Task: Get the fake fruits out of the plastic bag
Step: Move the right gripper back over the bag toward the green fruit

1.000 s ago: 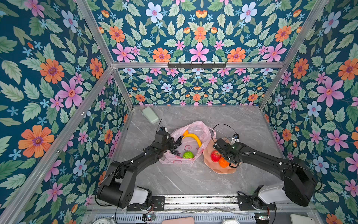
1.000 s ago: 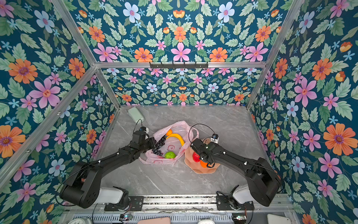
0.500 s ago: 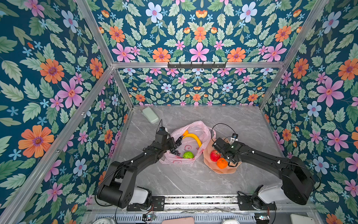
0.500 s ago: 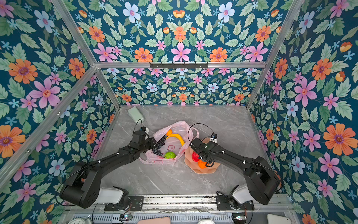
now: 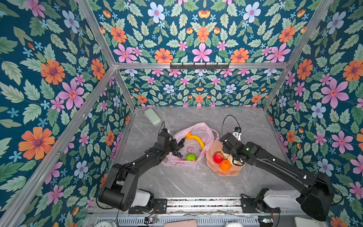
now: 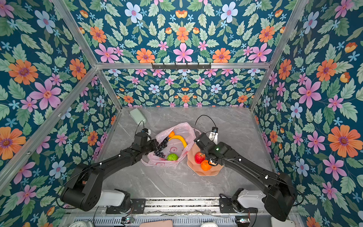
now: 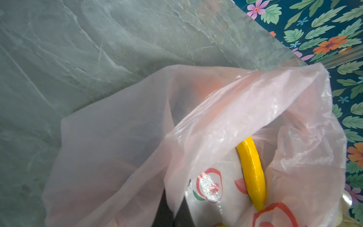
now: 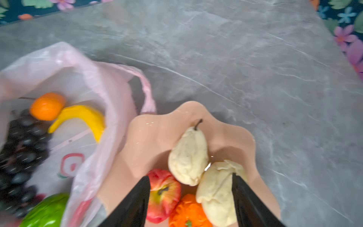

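Observation:
The pink plastic bag (image 5: pixel 193 137) lies open mid-table. Inside it are a yellow banana (image 5: pixel 196 140), an orange (image 5: pixel 188 134), dark grapes (image 5: pixel 178 149) and a bumpy green fruit (image 5: pixel 191 156). My left gripper (image 7: pixel 172 211) is at the bag's left rim, shut on a fold of its film. To the bag's right, the peach bowl (image 5: pixel 225 174) holds a red apple (image 5: pixel 218 157), an orange (image 5: pixel 225 165) and two cream pieces (image 8: pixel 188 155). My right gripper (image 8: pixel 189 179) hangs open just above these fruits and holds nothing.
A pale green box (image 5: pixel 152 117) lies at the back left corner. Floral walls close the table on three sides, and a hook rail (image 5: pixel 199 65) runs across the back wall. The bag's loop handle (image 8: pixel 146 92) lies between the bag and the bowl.
My right gripper has drawn slightly up and back from the orange in the bowl, its jaws a touch wider. The left gripper and the bag have stayed still.

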Controlling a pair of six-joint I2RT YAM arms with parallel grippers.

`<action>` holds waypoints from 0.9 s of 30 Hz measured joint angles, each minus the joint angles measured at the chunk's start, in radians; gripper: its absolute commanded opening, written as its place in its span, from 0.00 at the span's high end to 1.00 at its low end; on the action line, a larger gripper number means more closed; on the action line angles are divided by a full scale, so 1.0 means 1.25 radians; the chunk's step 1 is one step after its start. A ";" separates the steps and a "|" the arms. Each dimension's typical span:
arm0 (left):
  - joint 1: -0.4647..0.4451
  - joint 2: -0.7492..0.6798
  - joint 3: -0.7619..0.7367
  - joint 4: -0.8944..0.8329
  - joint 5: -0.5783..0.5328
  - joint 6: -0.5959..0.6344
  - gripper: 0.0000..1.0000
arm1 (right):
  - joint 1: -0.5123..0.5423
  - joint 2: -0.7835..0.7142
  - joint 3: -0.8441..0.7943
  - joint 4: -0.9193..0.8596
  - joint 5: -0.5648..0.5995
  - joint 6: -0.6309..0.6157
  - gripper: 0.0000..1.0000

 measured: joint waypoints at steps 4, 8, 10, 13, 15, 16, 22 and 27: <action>0.000 -0.010 0.001 -0.002 0.000 0.000 1.00 | 0.031 0.079 0.095 0.051 -0.090 -0.059 0.34; 0.000 -0.019 0.001 -0.004 -0.001 0.000 1.00 | 0.068 0.182 0.186 0.072 -0.179 -0.098 0.35; 0.000 -0.022 0.001 -0.004 -0.001 0.000 1.00 | 0.081 0.233 0.225 0.076 -0.228 -0.109 0.36; 0.000 -0.025 0.000 -0.004 -0.001 0.000 1.00 | 0.099 0.295 0.266 0.077 -0.299 -0.114 0.36; 0.000 -0.027 -0.002 -0.005 -0.001 0.000 1.00 | 0.115 0.336 0.290 0.079 -0.331 -0.116 0.36; 0.000 -0.028 -0.003 -0.005 -0.001 0.000 1.00 | 0.125 0.358 0.302 0.076 -0.355 -0.115 0.36; 0.000 -0.028 -0.012 -0.004 0.000 0.000 1.00 | 0.168 0.437 0.340 0.054 -0.412 -0.108 0.40; 0.000 -0.031 -0.022 -0.003 0.000 0.000 1.00 | 0.170 0.489 0.355 0.017 -0.413 -0.080 0.42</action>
